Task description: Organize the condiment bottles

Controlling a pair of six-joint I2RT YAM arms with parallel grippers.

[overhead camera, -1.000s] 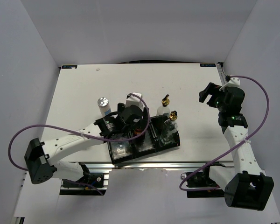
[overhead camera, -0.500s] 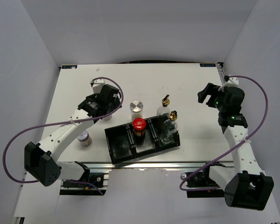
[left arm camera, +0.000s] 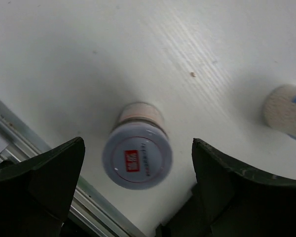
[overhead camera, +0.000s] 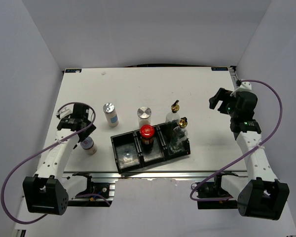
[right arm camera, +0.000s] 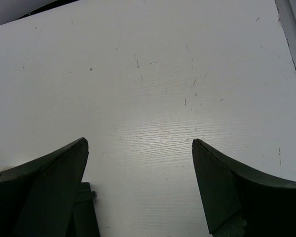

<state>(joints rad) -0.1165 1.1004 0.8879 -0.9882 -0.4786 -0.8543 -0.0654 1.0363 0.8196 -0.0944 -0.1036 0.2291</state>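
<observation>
left claw (left arm camera: 138,142) hangs spread wide over the small shaker (left arm camera: 137,157). the shaker's grey lid (a red mark on top) sits between the two fingers and touches neither. seen from above, this shaker stands alone near the left front of the table (overhead camera: 197,89), well apart from the tray (overhead camera: 123,145).

the blue shaker (overhead camera: 110,114) stands upright behind the tray's left end, apart from it. the plain shaker (overhead camera: 144,115) stands just behind the tray, near the middle. the red jar (overhead camera: 147,133) is upright in the tray's middle compartment. the tray bottle (overhead camera: 179,133) stands in the right compartment, gold pourer up. the back bottle (overhead camera: 173,112) stands on the table just behind that compartment, outside the tray.

right claw (right arm camera: 138,142) is held over the table's right side, far from every bottle. its fingers are spread wide with only white tabletop between them, holding nothing.
</observation>
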